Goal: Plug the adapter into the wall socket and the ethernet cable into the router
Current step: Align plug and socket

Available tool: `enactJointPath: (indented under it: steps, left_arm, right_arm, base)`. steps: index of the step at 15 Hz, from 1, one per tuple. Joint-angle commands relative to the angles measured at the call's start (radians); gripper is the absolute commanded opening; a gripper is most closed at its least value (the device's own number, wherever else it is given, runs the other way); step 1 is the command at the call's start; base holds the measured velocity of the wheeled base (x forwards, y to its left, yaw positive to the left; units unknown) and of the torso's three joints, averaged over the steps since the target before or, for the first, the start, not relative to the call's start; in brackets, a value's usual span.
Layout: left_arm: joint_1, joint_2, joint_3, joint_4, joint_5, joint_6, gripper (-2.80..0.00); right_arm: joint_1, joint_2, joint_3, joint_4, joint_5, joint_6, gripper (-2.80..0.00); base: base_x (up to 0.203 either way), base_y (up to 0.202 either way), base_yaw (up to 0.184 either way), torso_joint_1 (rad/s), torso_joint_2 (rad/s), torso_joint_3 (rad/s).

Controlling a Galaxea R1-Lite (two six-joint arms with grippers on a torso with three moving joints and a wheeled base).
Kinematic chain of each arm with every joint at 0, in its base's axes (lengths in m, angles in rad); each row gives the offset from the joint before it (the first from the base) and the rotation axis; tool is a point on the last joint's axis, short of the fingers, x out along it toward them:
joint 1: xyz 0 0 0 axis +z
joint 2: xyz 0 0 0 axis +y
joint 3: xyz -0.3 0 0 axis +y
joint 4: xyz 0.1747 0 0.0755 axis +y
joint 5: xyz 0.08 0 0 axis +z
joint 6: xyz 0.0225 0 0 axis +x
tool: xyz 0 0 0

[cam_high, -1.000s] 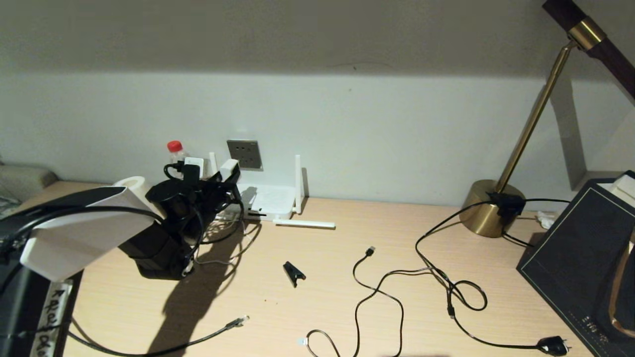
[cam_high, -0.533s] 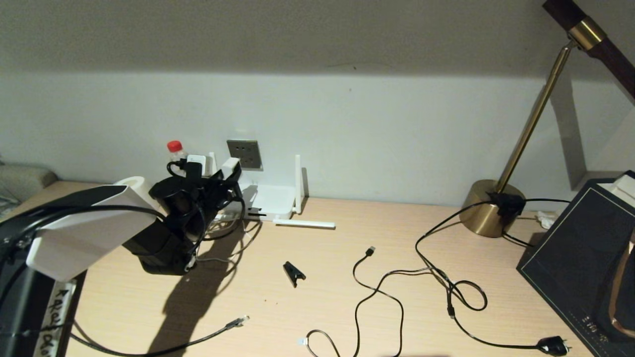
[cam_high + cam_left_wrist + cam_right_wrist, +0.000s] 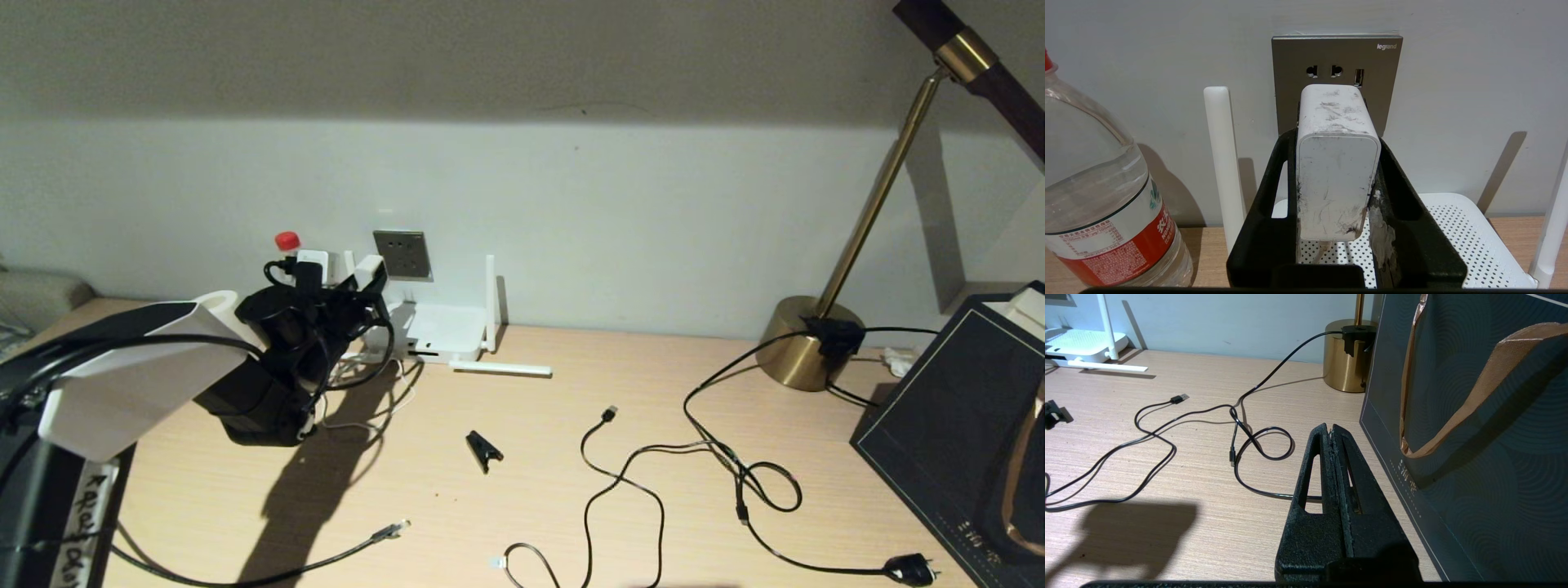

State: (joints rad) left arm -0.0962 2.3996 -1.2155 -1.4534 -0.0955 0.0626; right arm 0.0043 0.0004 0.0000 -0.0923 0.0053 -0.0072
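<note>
The desk point(image 3: 571, 490) is shown against the wall, the router point(image 3: 441, 331) lying below the wall socket point(image 3: 402, 253). The adapter point(image 3: 1336, 163) is clamped by the left gripper point(image 3: 1337, 179) just before the socket. The right gripper point(image 3: 1332, 437) is pressed shut, empty, beside a dark bag point(image 3: 1474, 457). The ethernet cable point(image 3: 343, 555) lies at the desk's near edge.

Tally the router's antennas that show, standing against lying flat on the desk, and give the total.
Standing antennas: 2
Flat antenna: 1
Total in view on the router: 3
</note>
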Motion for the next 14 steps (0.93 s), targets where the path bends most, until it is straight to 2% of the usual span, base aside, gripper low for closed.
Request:
enactJointPath:
  steps: [1, 14]
  left_arm:
    - [0.001, 0.0, -0.004, -0.007, -0.003, 0.0, -2.8]
    - [-0.005, 0.003, -0.03, 0.025, -0.004, 0.0, -2.8]
  right_arm:
    - [0.0, 0.001, 0.035, -0.001, 0.001, 0.0, -2.8]
    - [0.0, 0.001, 0.035, -0.001, 0.001, 0.0, -2.8]
  base:
    - [0.0, 0.0, 0.0, 0.0, 0.0, 0.0]
    - [0.0, 0.0, 0.0, 0.0, 0.0, 0.0]
